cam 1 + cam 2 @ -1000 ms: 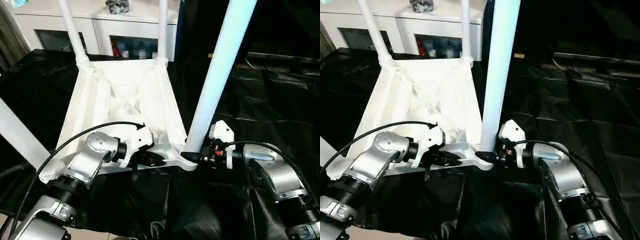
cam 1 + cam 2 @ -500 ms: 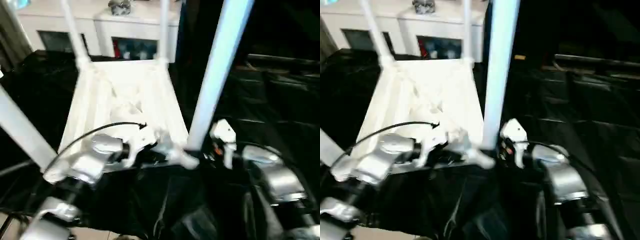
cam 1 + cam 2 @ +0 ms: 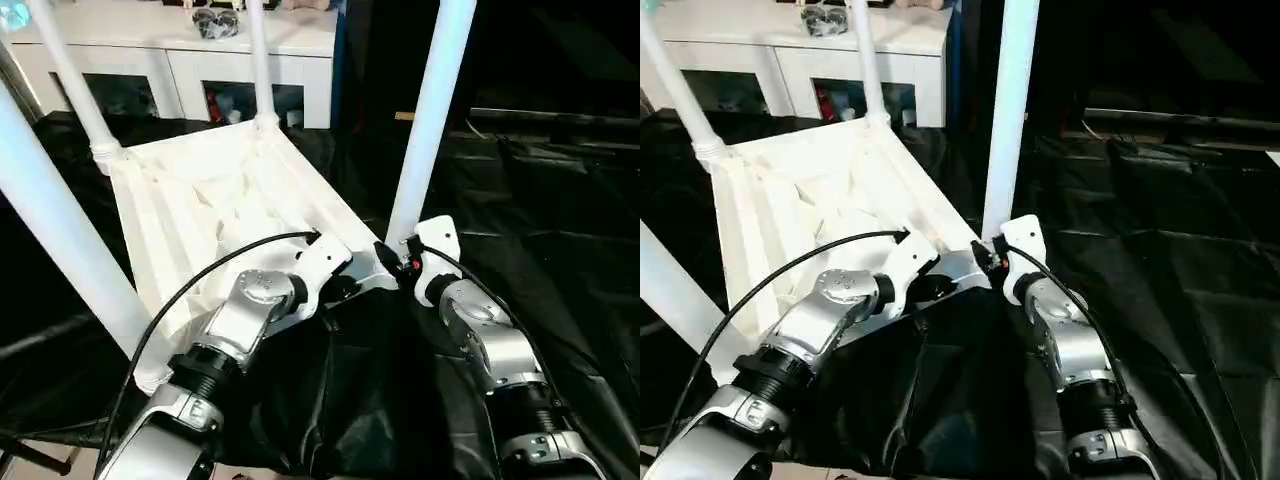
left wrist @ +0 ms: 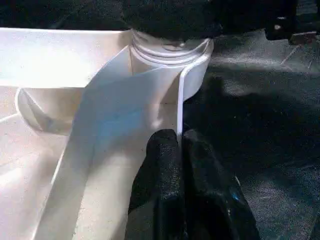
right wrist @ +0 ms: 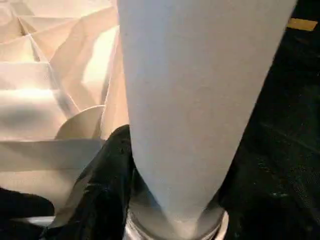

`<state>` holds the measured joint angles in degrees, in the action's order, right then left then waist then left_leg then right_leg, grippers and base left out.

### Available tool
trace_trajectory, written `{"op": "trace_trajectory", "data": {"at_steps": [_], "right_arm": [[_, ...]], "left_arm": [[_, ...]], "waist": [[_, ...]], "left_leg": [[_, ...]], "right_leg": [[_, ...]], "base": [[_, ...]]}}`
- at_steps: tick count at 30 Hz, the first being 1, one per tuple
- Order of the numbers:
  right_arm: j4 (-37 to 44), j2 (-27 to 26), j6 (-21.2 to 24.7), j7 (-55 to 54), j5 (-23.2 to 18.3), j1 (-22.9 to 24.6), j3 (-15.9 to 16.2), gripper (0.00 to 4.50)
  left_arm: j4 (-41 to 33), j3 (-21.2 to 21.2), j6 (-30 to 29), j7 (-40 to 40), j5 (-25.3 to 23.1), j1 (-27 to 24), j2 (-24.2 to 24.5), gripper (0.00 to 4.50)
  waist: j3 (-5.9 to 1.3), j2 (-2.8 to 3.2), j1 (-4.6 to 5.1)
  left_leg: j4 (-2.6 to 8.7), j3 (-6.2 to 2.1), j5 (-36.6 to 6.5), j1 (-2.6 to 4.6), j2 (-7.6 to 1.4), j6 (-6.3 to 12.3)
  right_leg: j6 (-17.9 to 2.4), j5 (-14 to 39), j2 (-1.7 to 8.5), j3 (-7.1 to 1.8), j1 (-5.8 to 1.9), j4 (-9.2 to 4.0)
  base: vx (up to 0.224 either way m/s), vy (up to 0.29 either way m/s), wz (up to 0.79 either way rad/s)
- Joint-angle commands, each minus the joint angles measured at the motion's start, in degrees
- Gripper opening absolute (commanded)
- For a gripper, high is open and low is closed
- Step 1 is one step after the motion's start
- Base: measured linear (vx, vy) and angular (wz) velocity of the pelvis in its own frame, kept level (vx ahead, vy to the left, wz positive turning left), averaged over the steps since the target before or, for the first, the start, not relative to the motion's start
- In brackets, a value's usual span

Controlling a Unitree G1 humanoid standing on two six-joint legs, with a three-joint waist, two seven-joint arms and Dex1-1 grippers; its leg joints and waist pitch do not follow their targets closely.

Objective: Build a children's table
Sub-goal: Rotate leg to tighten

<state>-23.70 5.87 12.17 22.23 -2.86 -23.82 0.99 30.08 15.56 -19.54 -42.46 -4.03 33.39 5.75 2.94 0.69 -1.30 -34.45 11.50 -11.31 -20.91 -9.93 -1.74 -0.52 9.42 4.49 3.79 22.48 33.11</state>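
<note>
The children's table lies upside down, its white tabletop [image 3: 190, 200] showing its ribbed underside. Four white legs stand up from its corner sockets. The near-right leg [image 3: 430, 120] rises beside my right gripper [image 3: 392, 256], which is shut around that leg's base just above the socket. In the right wrist view the leg [image 5: 190, 90] sits between the black fingers [image 5: 100, 190]. My left gripper [image 3: 345, 288] is shut on the tabletop's thin near rim close to the same corner. The left wrist view has its fingertips [image 4: 162, 145] pinching the rim wall [image 4: 179, 107].
The black-covered work table [image 3: 560, 200] spreads to the right, with its cover crumpled toward the near edge [image 3: 340, 400]. A white cabinet [image 3: 180, 50] stands behind. The near-left leg [image 3: 60, 230] slants up beside my left arm.
The tabletop with its legs has swung, its far end now pointing more to the left and its near-right corner farther from me. Both grippers keep their holds.
</note>
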Motion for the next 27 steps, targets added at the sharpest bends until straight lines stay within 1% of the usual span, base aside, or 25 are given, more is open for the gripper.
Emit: {"op": "trace_trajectory", "data": {"at_steps": [1,2,3,4,5,6,7,8,9,11,12,13,14,15,17,19,22,23,24,25,26,27], "right_arm": [[-0.3,-2.3,2.1,7.0,-2.0,1.0,6.1,2.86],[0.2,-1.3,1.9,8.5,-1.9,1.1,6.6,2.99],[0.2,-1.3,1.9,8.5,-1.9,1.1,6.6,2.99],[1.0,1.2,1.6,11.8,-1.7,1.4,7.4,3.08],[1.2,2.9,1.5,13.6,-1.7,1.4,7.6,3.21],[1.2,3.7,1.4,14.5,-1.7,1.4,7.6,3.33],[1.3,5.4,1.2,16.5,-1.6,1.3,7.8,3.45],[1.4,6.8,0.8,18.2,-1.6,1.3,7.8,3.53],[1.4,6.8,0.8,18.2,-1.6,1.3,7.8,3.59],[1.6,7.8,0.7,19.4,-1.5,1.3,7.9,3.67],[2.0,9.6,0.1,21.5,-0.7,1.4,8.3,3.67],[2.4,10.9,-0.8,23.2,0.0,1.6,8.7,3.83],[3.1,12.1,-1.1,25.4,-0.1,1.8,9.0,3.83],[3.3,12.4,-1.1,26.0,-0.2,1.9,9.1,3.83],[4.8,14.3,-0.9,29.5,-1.9,2.3,9.6,3.83],[6.1,15.4,-0.5,32.1,-3.5,2.5,9.6,3.83],[7.0,16.1,-0.2,34.3,-4.6,2.6,9.7,3.83],[7.0,16.1,-0.3,34.6,-4.8,2.6,9.8,3.68],[7.0,16.1,-0.3,34.6,-4.8,2.6,9.8,3.68],[7.2,16.1,-0.2,35.1,-4.9,2.6,9.8,3.54],[7.2,16.1,-0.2,35.1,-4.8,2.7,10.0,3.54],[7.3,16.0,-0.2,35.3,-4.8,2.8,10.1,3.38]], "left_arm": [[-2.5,0.4,2.5,-1.8,2.9,1.6,-1.5,0.0],[-3.0,0.5,2.3,-2.9,3.2,1.4,-0.9,0.0],[-3.0,0.5,2.3,-2.9,3.2,1.4,-0.9,0.0],[-4.0,0.9,2.6,-5.9,3.5,0.8,1.1,0.0],[-4.5,1.2,3.4,-7.9,3.5,0.4,2.4,0.0],[-4.7,1.4,3.9,-8.9,3.5,0.2,3.2,0.0],[-5.2,1.7,4.2,-11.0,3.6,-0.1,4.6,0.0],[-5.6,1.9,4.6,-12.9,3.8,-0.5,5.9,0.0],[-5.6,1.9,4.6,-13.0,3.8,-0.5,5.9,0.0],[-6.0,2.0,5.3,-14.8,4.2,-0.9,6.9,0.0],[-6.9,2.3,5.7,-17.6,4.7,-1.5,8.4,0.0],[-7.6,2.4,5.7,-19.6,5.2,-2.0,9.6,0.0],[-8.2,2.6,5.8,-21.2,5.6,-2.4,10.5,0.0],[-8.4,2.6,5.8,-21.5,5.7,-2.5,10.7,0.0],[-9.2,2.9,6.4,-24.0,6.6,-3.0,12.2,0.0],[-9.8,2.9,6.5,-26.1,7.2,-3.3,13.5,0.0],[-10.2,2.9,6.4,-27.5,7.5,-3.5,14.4,0.0],[-10.2,2.9,6.4,-27.6,7.5,-3.5,14.5,0.0],[-10.2,2.9,6.4,-27.6,7.5,-3.5,14.5,0.0],[-10.2,3.0,6.5,-27.8,7.5,-3.5,14.7,0.0],[-10.2,3.1,6.5,-27.9,7.5,-3.5,14.8,0.0],[-10.2,3.1,6.4,-28.0,7.5,-3.5,14.8,0.0]], "waist": [[-3.32,-0.18,0.06],[-3.4,-0.17,0.1],[-3.4,-0.17,0.1],[-3.53,-0.2,0.07],[-3.63,-0.22,0.09],[-3.64,-0.21,0.16],[-3.72,-0.17,0.16],[-3.68,-0.08,0.19],[-3.78,-0.12,0.15],[-3.86,0.08,-0.22],[-3.88,-0.05,-0.35],[-3.99,0.06,-0.64],[-3.95,0.17,-0.87],[-3.94,0.18,-0.86],[-3.93,0.21,-1.09],[-3.88,0.2,-1.33],[-3.72,0.11,-1.63],[-3.71,0.02,-1.7],[-3.68,0.02,-1.69],[-3.68,0.09,-1.75],[-3.69,0.03,-1.73],[-3.68,0.05,-1.74]], "left_leg": [[4.92,-2.19,-16.7,0.64,-3.22,0.75],[4.86,-2.16,-16.4,0.65,-3.23,0.84],[4.86,-2.16,-16.4,0.65,-3.23,0.84],[4.69,-2.03,-14.8,0.59,-3.25,1.36],[4.66,-2.1,-13.6,0.25,-3.24,1.83],[4.67,-2.13,-13.0,0.02,-3.25,2.14],[4.56,-2.1,-12.6,0.08,-3.3,2.57],[4.43,-1.87,-12.4,0.35,-3.34,2.94],[4.32,-1.85,-12.1,0.47,-3.37,3.01],[4.26,-1.74,-10.0,0.48,-3.48,3.35],[4.24,-1.68,-9.5,0.53,-3.51,3.39],[4.22,-1.69,-8.6,0.52,-3.56,3.57],[4.18,-1.62,-8.5,0.67,-3.63,3.78],[4.2,-1.58,-8.5,0.68,-3.69,3.84],[4.19,-1.49,-8.2,0.84,-3.73,4.21],[4.2,-1.43,-8.5,0.85,-3.79,4.08],[4.27,-1.43,-10.1,0.78,-3.76,3.34],[4.3,-1.42,-10.6,0.89,-3.75,2.91],[4.33,-1.45,-10.8,0.86,-3.74,2.74],[4.34,-1.47,-11.2,0.96,-3.73,2.41],[4.35,-1.49,-10.9,0.92,-3.71,2.24],[4.38,-1.51,-10.8,0.89,-3.72,2.18]], "right_leg": [[-9.9,22.0,4.29,-2.53,-1.83,-4.66],[-10.2,21.3,4.29,-2.55,-1.88,-4.53],[-10.2,21.3,4.29,-2.55,-1.88,-4.53],[-11.0,19.1,4.3,-2.64,-1.95,-4.26],[-11.4,17.5,4.32,-2.58,-2.34,-3.95],[-11.6,16.6,4.3,-2.57,-2.47,-3.81],[-12.0,15.5,4.34,-2.54,-2.43,-3.67],[-12.6,14.9,4.31,-2.64,-2.14,-3.75],[-12.9,14.4,4.28,-2.65,-2.08,-3.68],[-14.0,11.7,4.23,-2.7,-2.15,-3.29],[-14.1,11.0,4.13,-2.68,-2.16,-3.22],[-14.5,9.5,4.13,-2.65,-2.2,-2.81],[-14.9,8.2,4.08,-2.65,-2.16,-2.67],[-15.1,7.7,4.08,-2.71,-2.12,-2.57],[-15.7,6.4,4.02,-2.71,-2.14,-2.41],[-15.8,6.7,4.08,-2.74,-2.17,-2.44],[-15.3,9.8,4.26,-2.77,-2.22,-2.71],[-14.9,11.0,4.23,-2.79,-2.11,-2.83],[-14.8,11.4,4.21,-2.8,-2.1,-2.84],[-14.6,12.1,4.21,-2.8,-2.02,-2.94],[-14.5,12.0,4.19,-2.81,-2.04,-2.92],[-14.4,12.0,4.2,-2.82,-2.05,-2.92]], "base": [[0.0,0.0,0.0],[0.0,0.0,0.0],[0.0,0.0,0.0],[0.0,0.0,0.0],[0.0,0.0,0.0],[0.0,0.0,0.0],[0.0,0.0,0.0],[0.0,0.0,0.0],[0.0,0.0,0.0],[0.0,0.0,0.0],[0.0,0.0,0.0],[0.0,0.0,0.0],[0.0,0.0,0.0],[0.0,0.0,0.0],[0.0,0.0,0.0],[0.0,0.0,0.0],[0.0,0.0,0.0],[0.0,0.0,0.0],[0.0,0.0,0.0],[0.0,0.0,0.0],[0.0,0.0,0.0],[0.0,0.0,0.0]]}}
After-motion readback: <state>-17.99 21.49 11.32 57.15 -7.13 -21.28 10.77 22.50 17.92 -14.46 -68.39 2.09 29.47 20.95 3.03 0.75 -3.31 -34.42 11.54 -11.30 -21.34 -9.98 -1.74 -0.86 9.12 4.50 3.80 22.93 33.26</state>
